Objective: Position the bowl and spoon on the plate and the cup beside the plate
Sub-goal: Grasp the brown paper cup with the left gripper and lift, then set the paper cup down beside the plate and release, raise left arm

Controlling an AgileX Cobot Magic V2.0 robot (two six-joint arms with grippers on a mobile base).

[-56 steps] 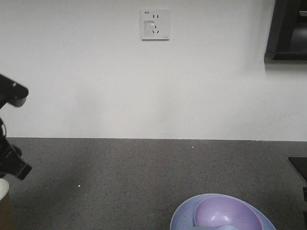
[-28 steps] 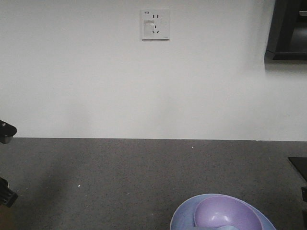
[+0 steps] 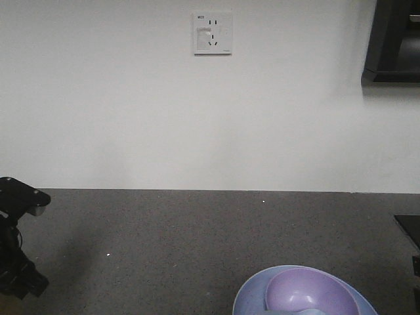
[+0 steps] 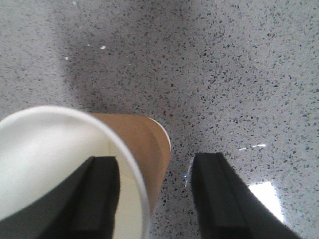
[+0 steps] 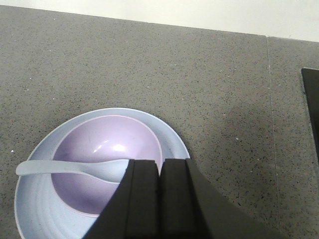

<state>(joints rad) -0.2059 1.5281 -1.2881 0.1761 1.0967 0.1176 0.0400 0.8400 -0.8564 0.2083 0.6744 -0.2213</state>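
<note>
Left hand (image 4: 155, 164): fingers spread wide, straddling the wall of the brown paper cup (image 4: 142, 144). One finger sits inside the white interior. The other is outside, clear of the brown wall, with speckled bench (image 4: 224, 74) showing in the gap. No pinch on the wall. Cup rim fills the space below and left of this hand, and its base lies further ahead. Cannot tell whether the base rests on the bench or is off it.

Front view: the left arm is a dark shape at the far left edge, low over the bench. The cup is nearly out of frame there.

Right hand (image 5: 159, 164): fingers pressed together, nothing between them. It hangs above the near edge of the pale blue plate (image 5: 32, 204).

Lavender bowl (image 5: 109, 139) sits inside the plate, just ahead of and below the right fingertips. Plate rim shows all round the bowl where it is not hidden.

Pale blue spoon (image 5: 55, 168) lies across the bowl. One end reaches out left of the hand, over the bowl's edge and above the plate. The other end runs in under the fingers and is hidden there.

Plate and bowl are well to the right of the left hand.

Right of the right hand: a dark flat panel (image 5: 311, 114) set at the bench edge. Behind the bench, a white wall with a socket plate (image 3: 212, 33) and a dark cabinet (image 3: 394, 39) at upper right.
</note>
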